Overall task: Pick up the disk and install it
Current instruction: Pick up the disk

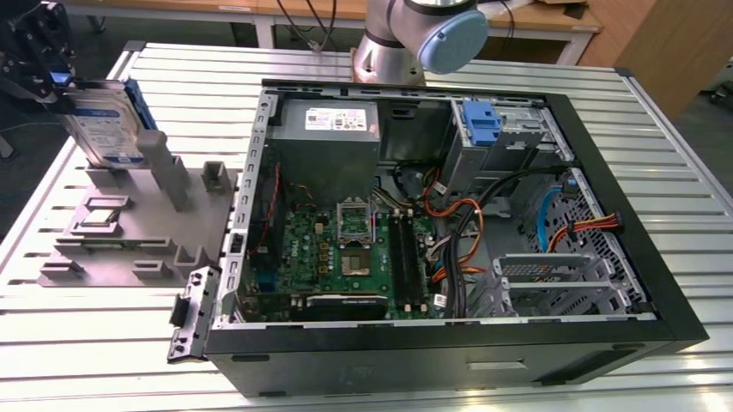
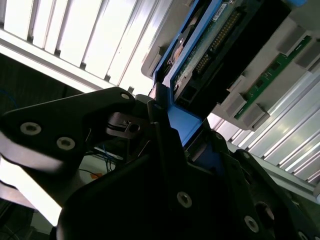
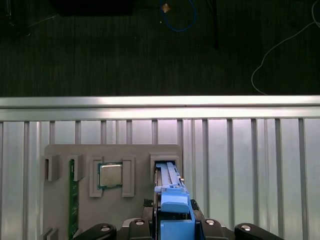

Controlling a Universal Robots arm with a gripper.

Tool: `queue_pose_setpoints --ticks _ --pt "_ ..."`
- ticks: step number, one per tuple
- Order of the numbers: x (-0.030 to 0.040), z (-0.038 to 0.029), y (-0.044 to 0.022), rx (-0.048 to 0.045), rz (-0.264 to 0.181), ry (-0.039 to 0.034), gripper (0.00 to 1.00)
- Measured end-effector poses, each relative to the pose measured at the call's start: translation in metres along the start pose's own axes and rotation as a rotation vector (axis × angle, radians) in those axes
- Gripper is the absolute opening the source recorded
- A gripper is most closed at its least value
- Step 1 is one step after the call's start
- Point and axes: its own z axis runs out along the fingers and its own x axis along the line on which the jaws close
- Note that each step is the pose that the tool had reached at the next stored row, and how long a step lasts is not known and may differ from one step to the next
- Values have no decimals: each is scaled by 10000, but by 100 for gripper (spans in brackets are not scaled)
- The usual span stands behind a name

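1. Disk [image 1: 101, 124] stands on edge directly under the claw [image 1: 57, 84], lower end at the slot of the grey fixture tray [image 1: 115, 232]. Can't tell if it's clear of the slot.
2. Claw is clenched on the blue carrier bracket [image 3: 175, 207] at the top edge, w/ a finger on either side, as seen in both wrist views.
3. Handling, my guess: rigid metal body, heavy for its size, shock-sensitive. The plastic bracket probably flexes, so squeeze across bracket + body and keep off the connector pins [image 2: 220, 35].
4. Open PC case [image 1: 641, 283] lies well apart from the claw, twd the exterior view's right.
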Motion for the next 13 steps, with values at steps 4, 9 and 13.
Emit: queue_pose_setpoints --ticks 4,9,13 --pt "-1 -18 1 -1 0 0 37" --pt "-2 -46 1 -1 0 0 37" --pt "-2 -60 1 1 0 -1 37"
